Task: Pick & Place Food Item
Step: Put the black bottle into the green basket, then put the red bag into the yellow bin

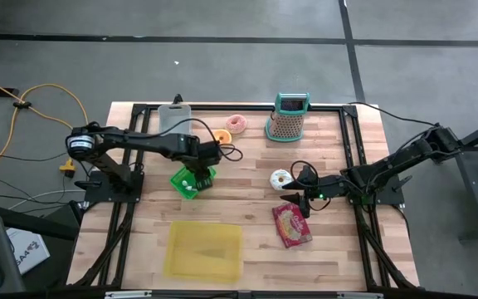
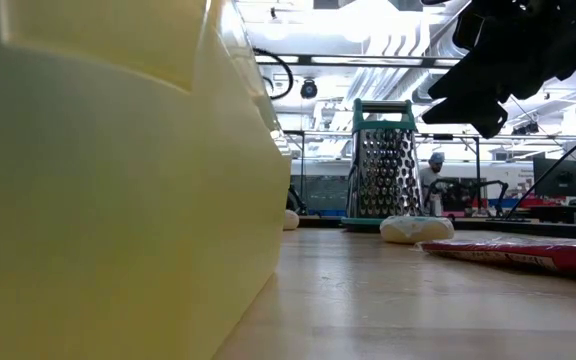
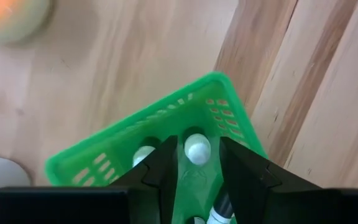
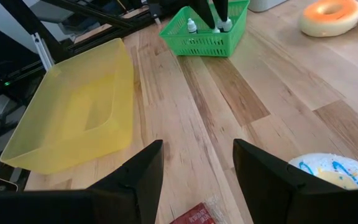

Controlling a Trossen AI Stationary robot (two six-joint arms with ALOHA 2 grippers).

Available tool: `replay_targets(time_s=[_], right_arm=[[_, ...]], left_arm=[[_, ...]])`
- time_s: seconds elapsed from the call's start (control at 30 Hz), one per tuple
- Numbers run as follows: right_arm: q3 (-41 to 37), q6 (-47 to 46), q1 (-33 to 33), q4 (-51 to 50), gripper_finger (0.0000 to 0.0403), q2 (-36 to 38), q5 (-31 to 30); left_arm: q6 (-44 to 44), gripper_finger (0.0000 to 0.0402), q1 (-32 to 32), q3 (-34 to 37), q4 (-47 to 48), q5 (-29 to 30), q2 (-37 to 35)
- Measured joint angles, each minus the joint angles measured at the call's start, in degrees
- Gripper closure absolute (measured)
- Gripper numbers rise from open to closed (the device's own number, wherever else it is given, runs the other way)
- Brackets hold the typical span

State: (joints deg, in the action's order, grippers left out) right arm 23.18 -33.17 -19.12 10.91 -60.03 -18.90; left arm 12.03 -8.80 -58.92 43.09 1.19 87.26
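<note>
A green basket (image 1: 193, 179) with small white-capped bottles (image 3: 197, 149) stands on the table's left half. My left gripper (image 3: 199, 171) points down into it, open, with a finger on either side of one white cap and a thin gap showing at each side. My right gripper (image 4: 197, 168) hovers open over bare wood on the table's right half. A white iced donut (image 4: 331, 171) lies just beside it and a red food packet (image 1: 292, 224) lies nearer the front. An orange donut (image 1: 221, 135) and a pink donut (image 1: 237, 124) lie toward the far edge.
A yellow tray (image 1: 204, 249) sits at the near edge left of centre and fills the left of the low view (image 2: 118, 170). A metal grater (image 1: 289, 118) stands at the far edge, with a white board (image 1: 174, 116) to its left. A person shows in the room beyond.
</note>
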Motion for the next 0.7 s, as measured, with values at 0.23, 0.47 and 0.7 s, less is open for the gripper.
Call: replay_targets(time_s=[0.23,0.47,0.7], right_arm=[[0.00,0.01,0.00,0.00,0.0223,0.00,0.00],[0.00,0.01,0.01,0.01,0.0223,0.00,0.00],[0.00,0.00,0.00,0.01,0.0223,0.00,0.00]], left_arm=[[-1.14,0.0289,-0.57,-0.04,-0.04,-0.15,-5.36],[-1.54,0.0289,0.18,-0.07,-0.51,-0.11,-6.86],[-4.44,0.0289,1.07,-0.07,-4.23,-0.06,-6.86]])
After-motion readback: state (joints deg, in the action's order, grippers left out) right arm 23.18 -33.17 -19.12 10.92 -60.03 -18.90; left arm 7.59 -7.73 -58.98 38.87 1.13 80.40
